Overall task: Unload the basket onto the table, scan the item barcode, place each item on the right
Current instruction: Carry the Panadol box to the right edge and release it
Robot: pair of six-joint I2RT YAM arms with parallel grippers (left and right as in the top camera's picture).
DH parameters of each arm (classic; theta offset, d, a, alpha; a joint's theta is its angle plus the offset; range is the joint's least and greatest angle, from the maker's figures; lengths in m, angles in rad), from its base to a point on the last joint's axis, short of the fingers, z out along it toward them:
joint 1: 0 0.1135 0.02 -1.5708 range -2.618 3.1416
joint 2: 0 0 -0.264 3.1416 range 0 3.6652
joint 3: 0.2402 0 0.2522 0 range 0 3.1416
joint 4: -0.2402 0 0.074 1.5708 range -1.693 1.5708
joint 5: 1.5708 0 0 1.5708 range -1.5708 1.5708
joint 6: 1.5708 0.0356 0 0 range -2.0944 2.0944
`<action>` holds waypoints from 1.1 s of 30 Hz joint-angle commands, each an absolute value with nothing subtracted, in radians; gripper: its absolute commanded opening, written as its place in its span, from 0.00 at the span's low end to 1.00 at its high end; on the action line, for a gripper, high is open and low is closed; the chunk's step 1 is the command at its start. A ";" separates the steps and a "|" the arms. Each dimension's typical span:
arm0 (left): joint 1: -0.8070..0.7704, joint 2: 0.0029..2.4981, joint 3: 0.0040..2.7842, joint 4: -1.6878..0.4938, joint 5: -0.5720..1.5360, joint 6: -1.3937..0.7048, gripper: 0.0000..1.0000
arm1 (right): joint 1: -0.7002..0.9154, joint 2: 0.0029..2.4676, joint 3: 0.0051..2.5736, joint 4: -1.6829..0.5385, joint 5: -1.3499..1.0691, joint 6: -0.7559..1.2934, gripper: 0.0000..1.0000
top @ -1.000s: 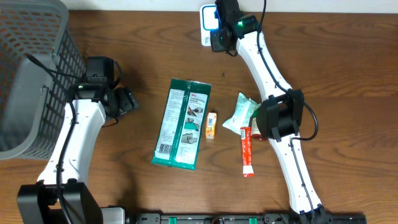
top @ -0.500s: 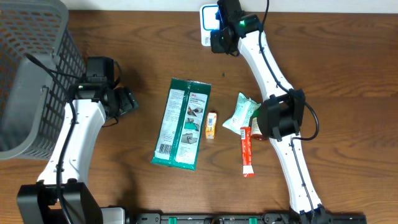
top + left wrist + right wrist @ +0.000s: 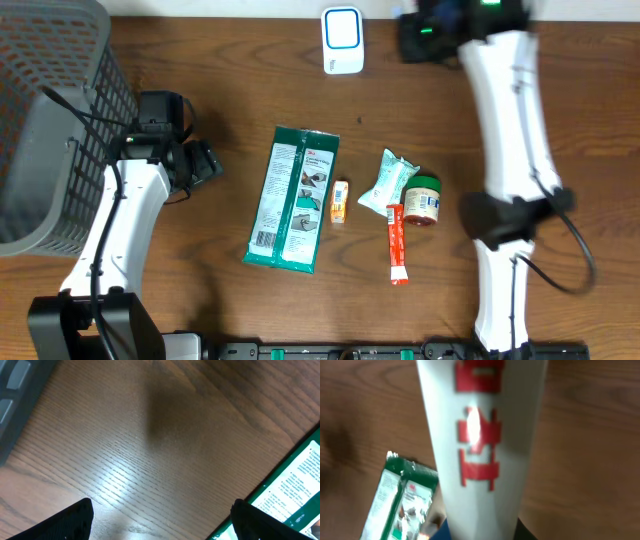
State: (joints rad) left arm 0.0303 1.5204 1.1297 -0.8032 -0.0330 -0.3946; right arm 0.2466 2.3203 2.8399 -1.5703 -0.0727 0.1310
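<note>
Your right gripper (image 3: pixel 412 38) swung off white-blue box scanner (image 3: pixel 342 40) toward 1 o'clock, clamped on white red-lettered pack (image 3: pixel 480 435). At 9 o'clock, left gripper (image 3: pixel 207 162) unmoved, jaws wide, empty.

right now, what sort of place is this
Probably a mock shop checkout: a white barcode scanner, a grey mesh basket, and a green packet and small jar on a wooden table.

I'm driving two white tubular arms, left (image 3: pixel 120 215) and right (image 3: pixel 505 100), with black joint housings (image 3: pixel 515 215), looping black cables (image 3: pixel 75 108) and a green wrist light (image 3: pixel 422 28).
</note>
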 commanded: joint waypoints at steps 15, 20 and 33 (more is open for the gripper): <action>0.033 1.518 1.135 -0.803 -0.049 -0.390 0.89 | -0.133 2.244 2.500 -1.697 0.293 0.199 0.06; 0.033 1.518 1.135 -0.803 -0.049 -0.390 0.89 | -0.236 2.244 2.262 -1.620 0.352 0.239 0.06; 0.033 1.518 1.135 -0.803 -0.049 -0.390 0.89 | -0.388 2.244 1.843 -1.284 0.304 0.208 0.99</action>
